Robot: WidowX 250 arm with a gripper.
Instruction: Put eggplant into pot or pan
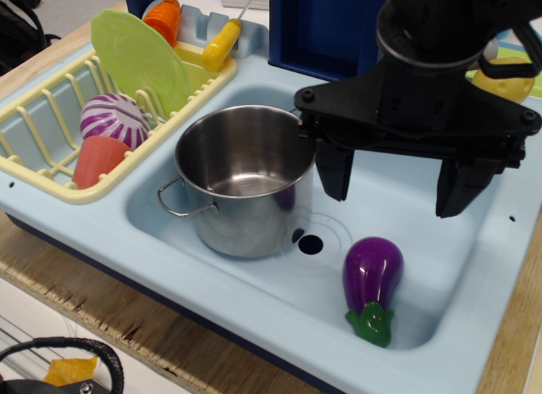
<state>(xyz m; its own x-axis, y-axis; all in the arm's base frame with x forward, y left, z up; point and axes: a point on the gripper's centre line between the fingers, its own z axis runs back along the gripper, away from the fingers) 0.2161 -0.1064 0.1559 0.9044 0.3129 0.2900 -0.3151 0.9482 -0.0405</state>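
The black gripper point(398, 180) hangs over the light blue toy sink point(474, 267). Its two fingers point(334, 169) are spread wide apart and hold nothing. Each finger points down into the sink.

Below the gripper, the purple eggplant point(372, 275) lies on the sink floor. Its green stem cap point(370, 322) points toward the front rim of the sink. The gripper is above the eggplant and does not touch it.

To the left of the eggplant is the small dark drain hole point(310, 243). Just past the drain stands the shiny steel pot point(244, 179), upright in the left part of the sink. The pot looks bare inside. One loop handle point(179, 203) sticks out on its left side.

Left of the sink sits a yellow dish rack point(42, 123). In it are a green plate point(140, 59) standing on edge, a purple-and-white striped round toy point(113, 119) and a red cup point(100, 161). The sink rests on a wooden worktop point(127, 313).
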